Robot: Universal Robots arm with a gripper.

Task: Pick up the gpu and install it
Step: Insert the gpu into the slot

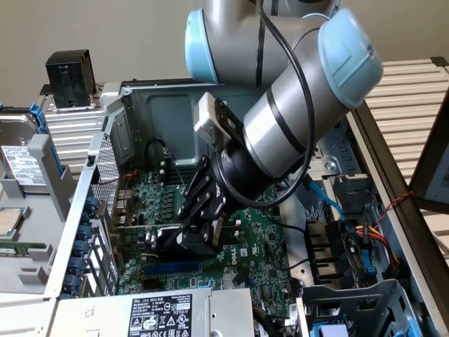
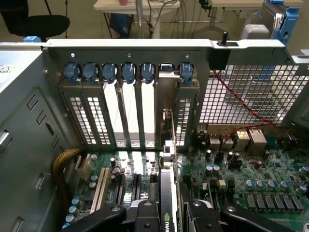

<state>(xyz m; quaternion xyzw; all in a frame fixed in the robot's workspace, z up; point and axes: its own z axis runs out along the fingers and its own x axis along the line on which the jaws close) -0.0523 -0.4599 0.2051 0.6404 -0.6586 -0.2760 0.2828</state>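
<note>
Gripper point(image 1: 196, 237), in the exterior view, pinches the gpu point(image 1: 160, 242) low over the motherboard point(image 1: 259, 235), its long axis running toward that view's left; in the wrist view the card stands edge-on between clamped fingers point(image 2: 140, 215), bracket end toward the rear slot covers point(image 2: 108, 111).

The arm point(image 1: 295, 105) has silver tubular links with pale blue round caps point(image 1: 351, 45) at the joints. A black cable point(image 1: 309, 112) runs along it. A pale grey box point(image 1: 209, 116) is fixed at the wrist. The gripper point(image 1: 193, 239) is black, with jointed links and silver screws point(image 2: 115, 209).
</note>
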